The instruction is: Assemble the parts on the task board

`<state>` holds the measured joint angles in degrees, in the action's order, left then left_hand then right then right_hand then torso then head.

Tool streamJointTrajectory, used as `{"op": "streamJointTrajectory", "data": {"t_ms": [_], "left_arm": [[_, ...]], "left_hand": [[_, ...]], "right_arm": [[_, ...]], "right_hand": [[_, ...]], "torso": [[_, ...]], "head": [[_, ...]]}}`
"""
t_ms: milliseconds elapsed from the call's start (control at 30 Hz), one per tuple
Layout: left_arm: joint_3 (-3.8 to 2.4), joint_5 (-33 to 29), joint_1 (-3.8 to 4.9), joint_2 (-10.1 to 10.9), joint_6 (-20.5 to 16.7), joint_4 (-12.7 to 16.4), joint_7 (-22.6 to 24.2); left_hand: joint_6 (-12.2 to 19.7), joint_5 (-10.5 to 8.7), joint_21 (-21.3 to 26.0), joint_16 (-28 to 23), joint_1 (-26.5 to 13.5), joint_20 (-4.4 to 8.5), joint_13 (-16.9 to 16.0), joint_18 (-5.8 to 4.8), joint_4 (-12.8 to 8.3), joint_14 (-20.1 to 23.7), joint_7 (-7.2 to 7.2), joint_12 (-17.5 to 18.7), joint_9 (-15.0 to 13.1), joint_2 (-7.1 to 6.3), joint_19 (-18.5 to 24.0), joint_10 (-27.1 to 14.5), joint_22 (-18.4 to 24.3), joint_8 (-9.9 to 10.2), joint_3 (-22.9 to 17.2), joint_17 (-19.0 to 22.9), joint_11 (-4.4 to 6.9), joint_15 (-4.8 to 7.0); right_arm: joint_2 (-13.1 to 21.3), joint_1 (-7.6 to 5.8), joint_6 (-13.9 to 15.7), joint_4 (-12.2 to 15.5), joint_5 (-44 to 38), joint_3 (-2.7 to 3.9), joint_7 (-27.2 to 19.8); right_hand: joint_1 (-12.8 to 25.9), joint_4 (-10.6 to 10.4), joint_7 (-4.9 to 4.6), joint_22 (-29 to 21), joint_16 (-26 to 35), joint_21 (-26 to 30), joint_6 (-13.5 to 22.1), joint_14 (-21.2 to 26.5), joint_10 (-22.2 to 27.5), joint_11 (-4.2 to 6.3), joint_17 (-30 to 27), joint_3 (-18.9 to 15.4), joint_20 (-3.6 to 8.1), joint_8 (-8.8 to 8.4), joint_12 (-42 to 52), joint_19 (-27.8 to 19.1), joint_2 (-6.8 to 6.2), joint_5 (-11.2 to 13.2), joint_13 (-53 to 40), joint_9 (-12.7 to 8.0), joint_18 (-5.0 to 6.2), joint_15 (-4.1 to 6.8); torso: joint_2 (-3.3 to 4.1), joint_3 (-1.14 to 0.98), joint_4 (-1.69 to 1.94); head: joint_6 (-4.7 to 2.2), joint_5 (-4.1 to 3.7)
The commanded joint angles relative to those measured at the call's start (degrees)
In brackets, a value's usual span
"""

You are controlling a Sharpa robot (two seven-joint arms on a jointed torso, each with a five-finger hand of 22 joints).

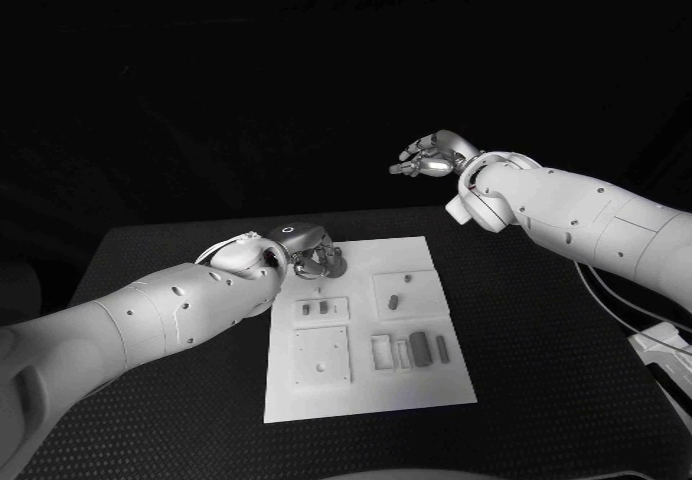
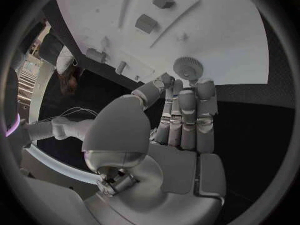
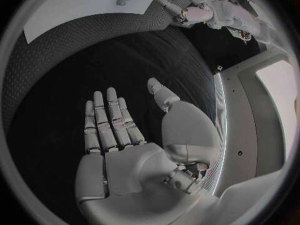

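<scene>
Two arms reached over the black table (image 1: 548, 330), with the white board (image 1: 433, 385) lying in its middle. On the left, the left hand (image 1: 300, 252) hung over the board's far left corner; in the left wrist view its fingers (image 2: 187, 120) were bent and close together, their tips touching a small round toothed part (image 2: 188, 67) at the board's edge, the thumb beside them; whether the part was pinched or only touched could not be told. Right of that hand, a small dark part (image 1: 392, 298) sat on a raised square block of the board, and nearer the robot two short parts (image 1: 323, 309) lay in a shallow recess. Farther right along the near half, a long dark part (image 1: 420, 347) lay beside open rectangular slots. On the right, the right hand (image 1: 428, 157) was raised well beyond the board's far edge, over the dark background; the right wrist view showed its palm flat, fingers (image 3: 107, 122) spread straight, holding nothing.
</scene>
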<state>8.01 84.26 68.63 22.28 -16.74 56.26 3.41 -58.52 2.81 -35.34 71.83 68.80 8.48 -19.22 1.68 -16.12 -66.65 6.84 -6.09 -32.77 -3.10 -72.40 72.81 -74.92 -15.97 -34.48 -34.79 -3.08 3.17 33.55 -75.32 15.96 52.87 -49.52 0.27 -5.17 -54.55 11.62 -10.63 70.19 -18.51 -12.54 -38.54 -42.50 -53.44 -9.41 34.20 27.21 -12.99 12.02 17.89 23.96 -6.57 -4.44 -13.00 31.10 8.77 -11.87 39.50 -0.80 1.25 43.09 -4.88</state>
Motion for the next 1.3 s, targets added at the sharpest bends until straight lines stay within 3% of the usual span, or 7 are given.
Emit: {"op": "streamJointTrajectory", "data": {"t_ms": [33,300,667,1000,1300], "left_arm": [[0.02,-0.35,-0.01,0.64,2.40,0.59,0.20],[0.19,0.67,-0.02,2.64,3.53,1.58,-0.03],[0.70,1.83,-0.03,3.21,4.10,2.31,0.16],[2.22,2.95,-0.10,3.02,5.22,1.97,0.37],[2.59,3.00,-0.25,2.91,5.54,1.43,0.41]], "left_hand": [[-0.54,0.24,-0.08,0.04,-0.52,0.21,-0.06,6.25,0.41,-0.22,-0.05,0.27,-0.08,-0.10,-0.20,0.33,-1.10,-0.19,0.00,0.06,-0.02,0.10],[-0.61,0.23,-0.06,0.05,-0.57,0.23,-0.10,6.24,0.43,-0.22,-0.05,0.29,-0.09,-0.10,-0.20,0.42,-1.11,-0.21,0.01,0.07,0.01,0.13],[-0.54,0.22,-0.03,0.08,-0.64,0.26,-0.14,6.20,0.38,-0.16,-0.09,0.45,-0.06,-0.27,-0.14,0.37,-1.13,-0.13,0.07,0.09,0.01,0.14],[-0.35,0.19,0.04,0.08,-0.56,0.27,-0.18,6.15,0.23,0.02,-0.11,0.71,0.00,-0.47,0.00,0.21,-1.15,0.02,0.05,0.13,-0.05,0.08],[-0.34,0.19,0.05,0.08,-0.56,0.27,-0.20,6.14,0.24,0.04,-0.10,0.74,0.01,-0.46,0.01,0.23,-1.15,0.03,0.04,0.14,-0.06,0.07]], "right_arm": [[0.11,0.00,-0.67,-0.01,-0.10,0.00,-0.53],[0.17,0.00,-0.75,-0.09,-0.10,0.00,-0.55],[0.25,0.00,-0.66,-0.05,-0.10,0.00,-0.55],[0.22,0.00,-0.65,-0.06,-0.09,0.00,-0.57],[0.17,0.00,-0.64,-0.11,-0.09,0.00,-0.61]], "right_hand": [[-0.52,-0.02,-3.81,0.09,0.32,0.24,0.46,0.17,-0.05,-0.39,-0.08,-0.33,0.10,0.27,-0.16,0.37,-0.01,-0.12,0.06,-0.06,-0.64,-0.06],[-0.53,-0.03,-3.81,0.12,0.32,0.28,0.46,0.17,-0.05,-0.39,-0.08,-0.33,0.10,0.28,-0.16,0.38,-0.02,-0.12,0.09,-0.07,-0.65,-0.06],[-0.53,-0.04,-3.81,0.17,0.32,0.33,0.47,0.17,-0.05,-0.39,-0.10,-0.33,0.10,0.29,-0.15,0.39,-0.02,-0.12,0.13,-0.08,-0.65,-0.07],[-0.52,-0.05,-3.82,0.20,0.32,0.37,0.48,0.17,-0.05,-0.40,-0.11,-0.34,0.10,0.29,-0.15,0.41,-0.05,-0.12,0.16,-0.09,-0.65,-0.07],[-0.51,-0.06,-3.82,0.22,0.32,0.40,0.49,0.17,-0.04,-0.40,-0.11,-0.34,0.10,0.30,-0.15,0.41,-0.05,-0.12,0.18,-0.10,-0.65,-0.07]], "torso": [[0.02,0.03,0.10],[0.11,0.06,-0.05],[0.12,0.06,-0.14],[0.14,0.01,-0.29],[0.12,-0.04,-0.31]], "head": [[0.02,0.05],[0.16,0.29],[0.16,0.29],[0.21,0.42],[0.41,0.40]]}}
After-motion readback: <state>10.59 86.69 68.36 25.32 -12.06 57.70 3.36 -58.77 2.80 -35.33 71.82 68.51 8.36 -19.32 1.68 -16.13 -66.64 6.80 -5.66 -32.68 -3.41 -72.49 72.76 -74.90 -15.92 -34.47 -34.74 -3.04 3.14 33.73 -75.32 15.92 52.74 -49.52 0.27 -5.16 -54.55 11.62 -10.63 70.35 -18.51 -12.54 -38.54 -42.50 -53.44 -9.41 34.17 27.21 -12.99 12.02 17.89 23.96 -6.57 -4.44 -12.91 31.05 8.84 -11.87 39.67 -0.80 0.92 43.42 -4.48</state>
